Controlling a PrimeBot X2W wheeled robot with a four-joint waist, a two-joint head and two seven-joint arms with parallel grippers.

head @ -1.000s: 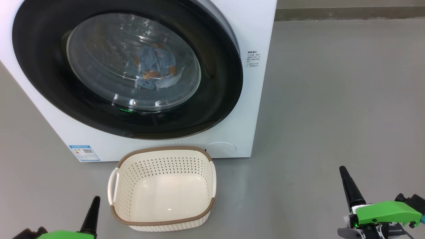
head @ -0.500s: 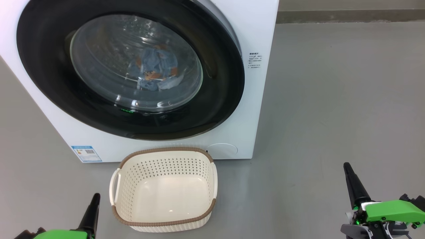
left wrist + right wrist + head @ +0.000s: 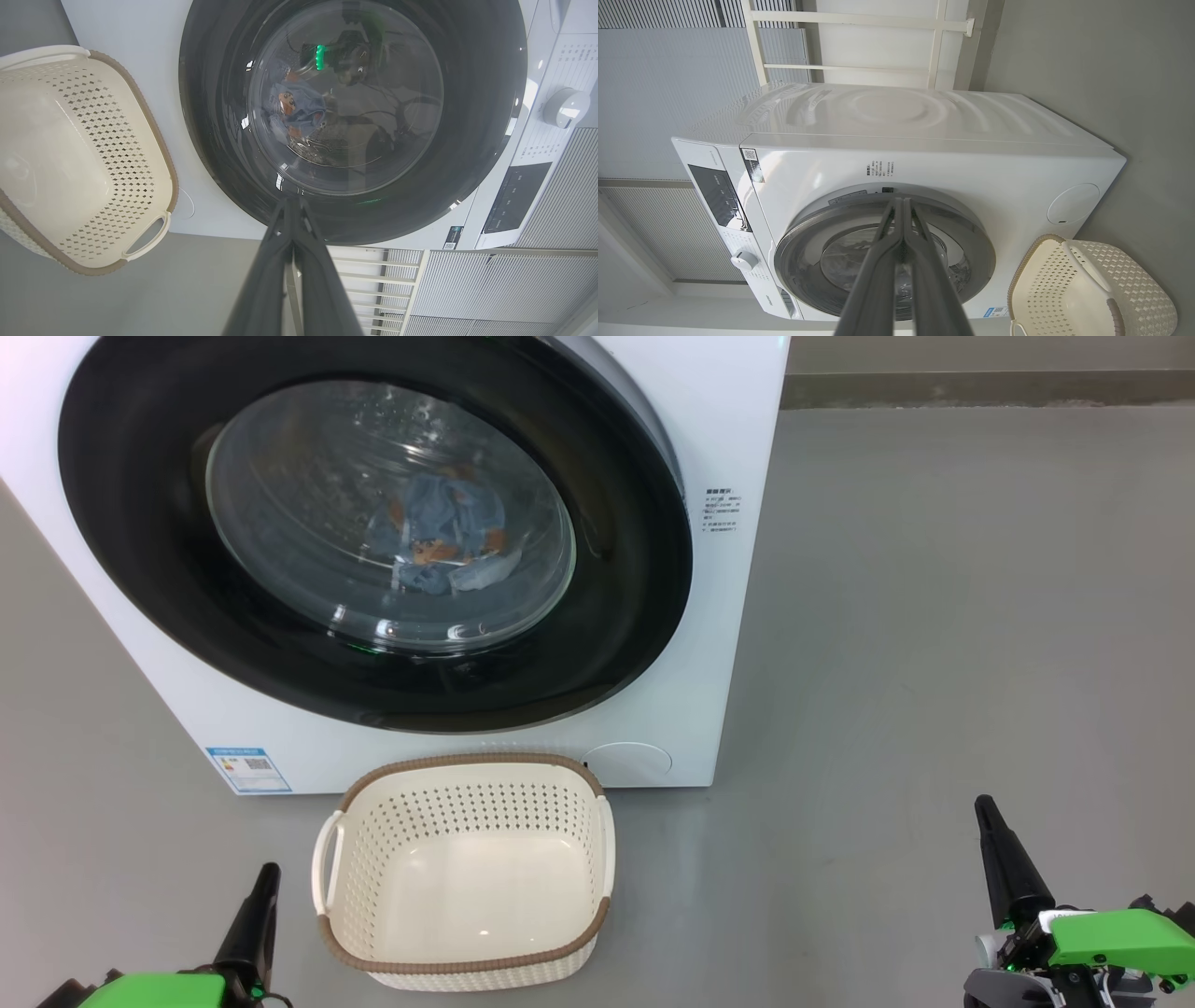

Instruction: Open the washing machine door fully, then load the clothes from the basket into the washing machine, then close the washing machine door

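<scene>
The left end effector [image 3: 268,874], fingers pressed together holding nothing, sits near left; the right end effector [image 3: 983,805], equally closed and empty, near right. Between them the basket [image 3: 467,763] stands on the floor [image 3: 915,616], just before the washing machine [image 3: 733,420]. Behind its closed door [image 3: 639,579] lie the clothes [image 3: 439,537].

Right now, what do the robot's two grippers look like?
They match. The left gripper and right gripper each have two long, dark, matte fingers that taper to a slim point, set in a bright green angular shell. At the right one's base there is a white block and a grey bracket. I can't make out any markings.
</scene>
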